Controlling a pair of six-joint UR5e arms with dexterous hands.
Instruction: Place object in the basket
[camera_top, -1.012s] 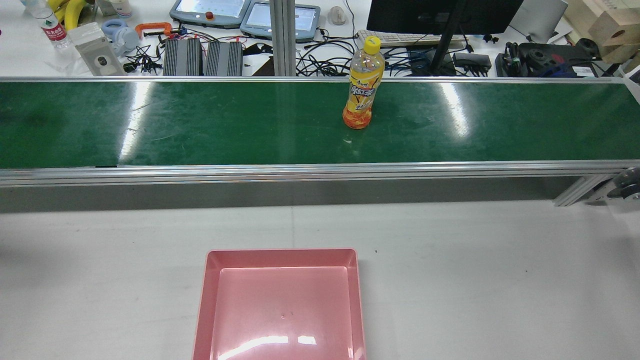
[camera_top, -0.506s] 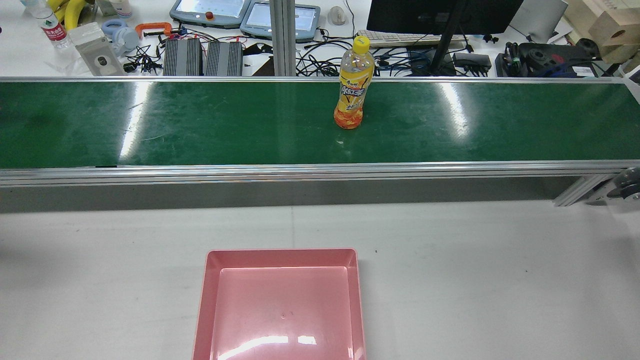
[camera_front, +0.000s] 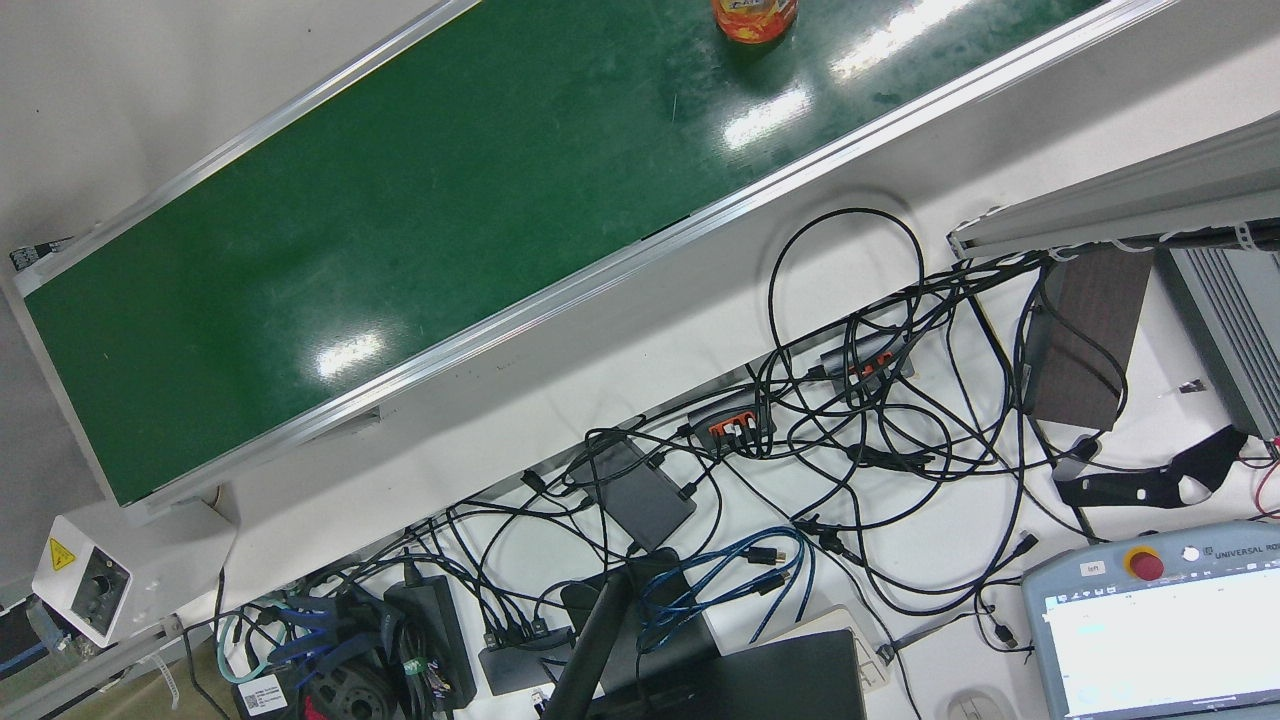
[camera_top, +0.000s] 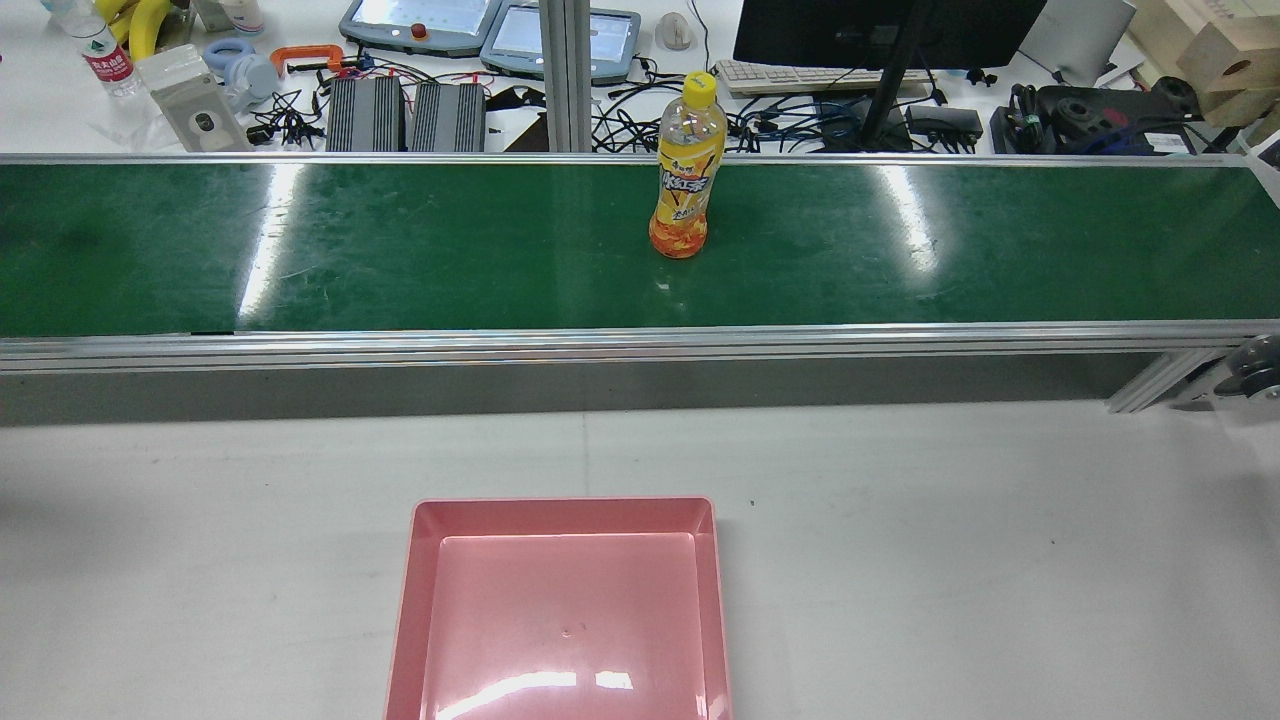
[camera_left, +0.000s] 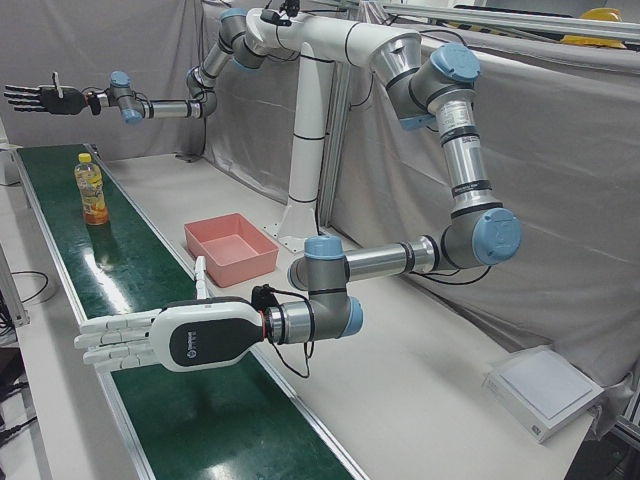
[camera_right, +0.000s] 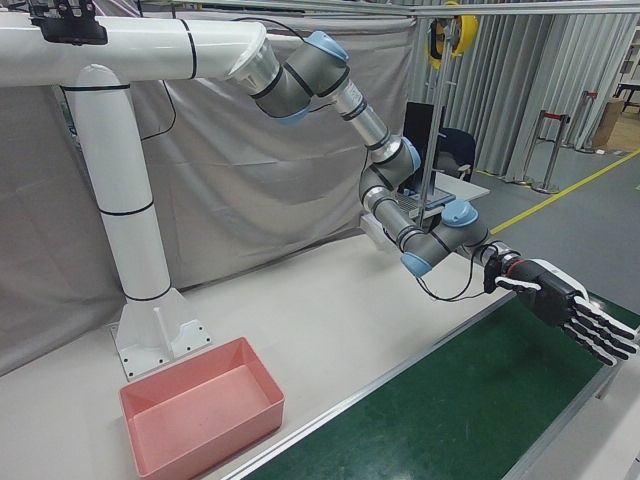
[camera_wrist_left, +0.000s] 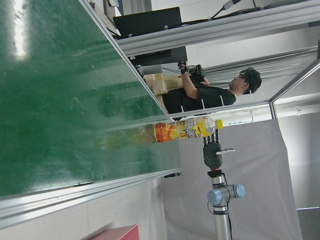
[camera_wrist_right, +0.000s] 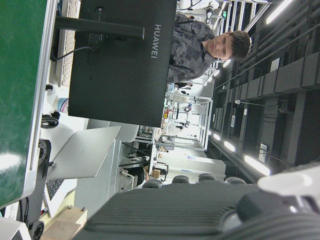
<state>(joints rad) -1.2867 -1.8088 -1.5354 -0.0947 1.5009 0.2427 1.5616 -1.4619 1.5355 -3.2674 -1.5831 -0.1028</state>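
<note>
Left-front view showed my left hand (camera_left: 165, 338) low over the near end of the green conveyor belt (camera_left: 65, 215), palm flat, fingers straight and slightly spread, holding nothing. My right hand (camera_left: 40, 98) hung at the far end of the same belt, at about the same height, fingers also stretched out and apart, with nothing in it. The orange drink bottle (camera_left: 93, 190) with the yellow cap stood upright on the belt between my two hands, well apart from both.

From the rear, the bottle (camera_top: 685, 170) stood a little right of the belt's middle, about midway across the belt's width. The pink basket (camera_top: 563, 512) sat on the white table (camera_top: 950, 550) on the near side of the conveyor, well apart from the bottle, with nothing in it. Neither hand showed in that view.

My left hand's camera looked along the belt: the bottle (camera_wrist_left: 185, 129) stood far down it, and beyond it my right hand (camera_wrist_left: 212, 152) was raised on its arm, fingers extended. A person (camera_wrist_left: 210, 92) was behind the belt.

The right-front view showed my right hand (camera_right: 570, 310) flat and open above the belt, and the basket (camera_right: 215, 440) by the arm's white pedestal. My right hand's camera caught a black monitor (camera_wrist_right: 120, 65) and a person (camera_wrist_right: 210, 42) behind it.
</note>
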